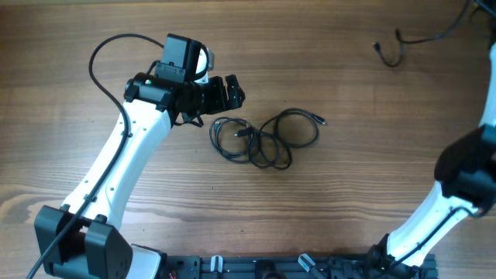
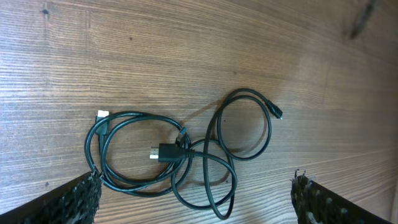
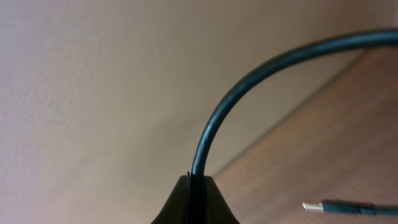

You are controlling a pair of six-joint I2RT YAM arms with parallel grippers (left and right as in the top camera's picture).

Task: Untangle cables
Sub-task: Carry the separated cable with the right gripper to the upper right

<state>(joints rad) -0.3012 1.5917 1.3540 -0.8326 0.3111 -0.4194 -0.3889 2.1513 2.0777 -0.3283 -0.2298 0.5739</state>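
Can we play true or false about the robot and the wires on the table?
1. The tangle of thin black cables lies on the brown wooden table. True.
2. The left gripper is squeezing that tangle. False: its fingers are wide apart and hold nothing.
3. The right gripper pinches a curved black cable. True.
4. The tangled cables are bright red. False: they are black.
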